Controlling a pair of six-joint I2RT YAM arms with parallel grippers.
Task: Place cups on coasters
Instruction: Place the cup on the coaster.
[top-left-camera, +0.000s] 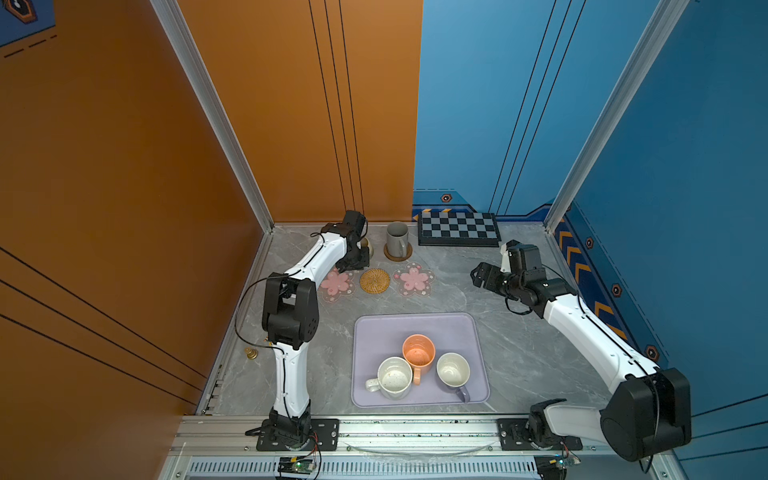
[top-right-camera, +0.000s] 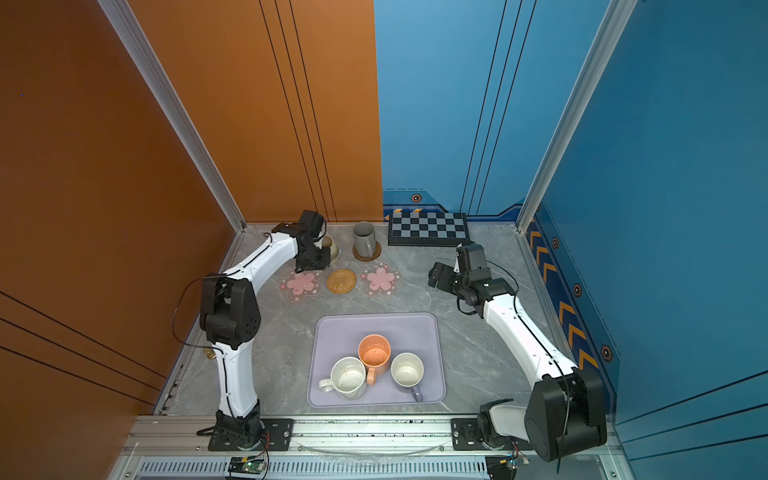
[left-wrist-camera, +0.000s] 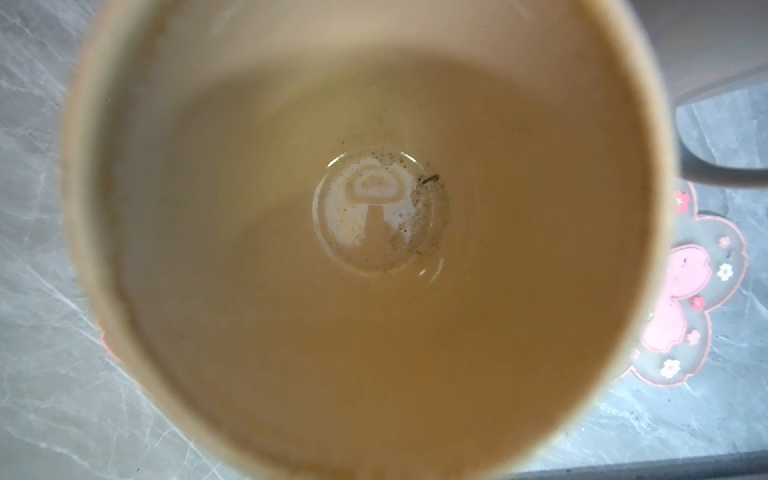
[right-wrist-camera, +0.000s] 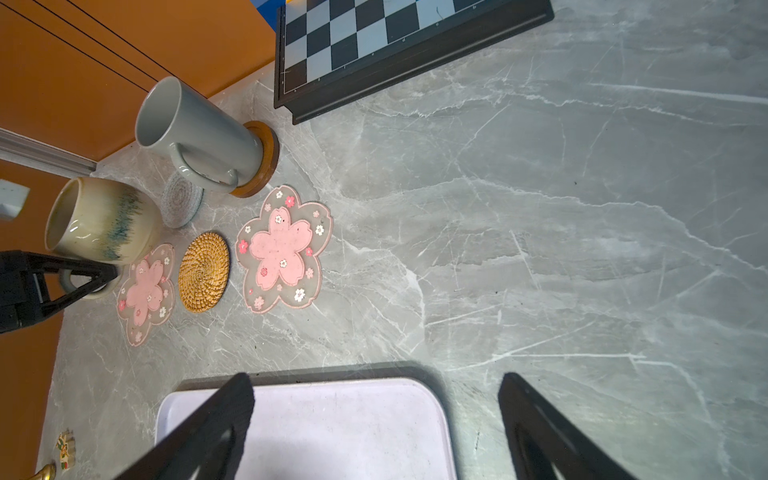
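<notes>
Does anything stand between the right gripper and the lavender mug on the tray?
Nothing visible does. Only bare table and tray lie between the right gripper and the lavender mug; the orange mug stands beside it.

On lavender tray (top-left-camera: 374, 332): orange mug (top-left-camera: 418, 351) at 12 o'clock, white speckled mug (top-left-camera: 394, 377) at 8, lavender mug (top-left-camera: 453, 370) white inside at 4. Teal streaks on beige mug (right-wrist-camera: 99, 220), grey mug (right-wrist-camera: 203, 133) plain, on brown coaster (right-wrist-camera: 272, 145). Pink flower coasters (top-left-camera: 414, 278) carry tiny blossoms, rattan coaster (top-left-camera: 375, 281) golden woven, spiral coaster (right-wrist-camera: 180, 203) grey, board (top-left-camera: 458, 228) black-grey checked, table (top-left-camera: 519, 353) grey veined marble.
</notes>
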